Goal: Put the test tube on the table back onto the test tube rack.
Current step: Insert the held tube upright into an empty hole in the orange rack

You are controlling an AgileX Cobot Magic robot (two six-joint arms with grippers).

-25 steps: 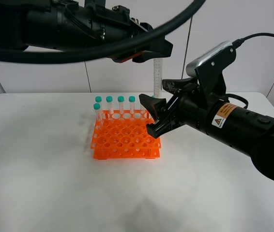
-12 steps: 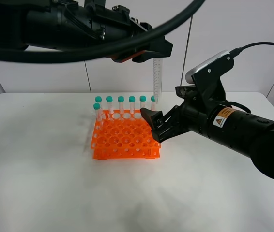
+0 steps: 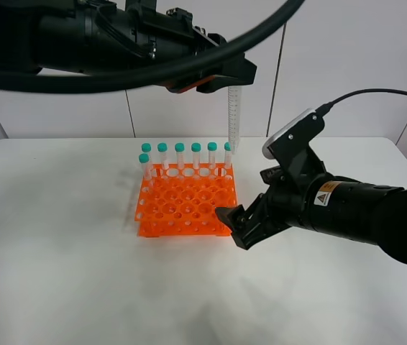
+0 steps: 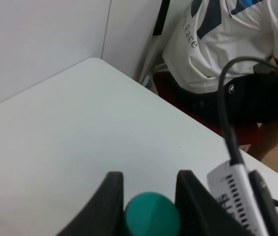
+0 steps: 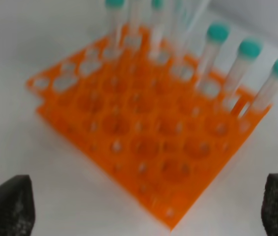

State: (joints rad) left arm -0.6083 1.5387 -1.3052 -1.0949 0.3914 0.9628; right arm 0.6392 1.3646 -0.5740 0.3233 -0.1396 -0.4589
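Note:
The test tube (image 3: 232,118) hangs upright, tip down, just above the back right corner of the orange test tube rack (image 3: 185,205). My left gripper (image 3: 229,77) is shut on its teal cap; the left wrist view shows the cap (image 4: 151,216) between the two black fingers of the gripper (image 4: 150,178). My right gripper (image 3: 234,227) is open and empty, well above the table (image 3: 81,287) at the rack's front right corner. In the right wrist view the rack (image 5: 144,142) lies ahead of the open right gripper (image 5: 144,201).
Several identical teal-capped tubes (image 3: 180,154) stand in the rack's back row and also show in the right wrist view (image 5: 249,49). A seated person (image 4: 227,59) is beyond the table's far corner. A black cable (image 3: 189,61) arcs overhead.
My right gripper has dropped and pulled away from the rack's back right to its front right corner. The left gripper and its tube have barely moved.

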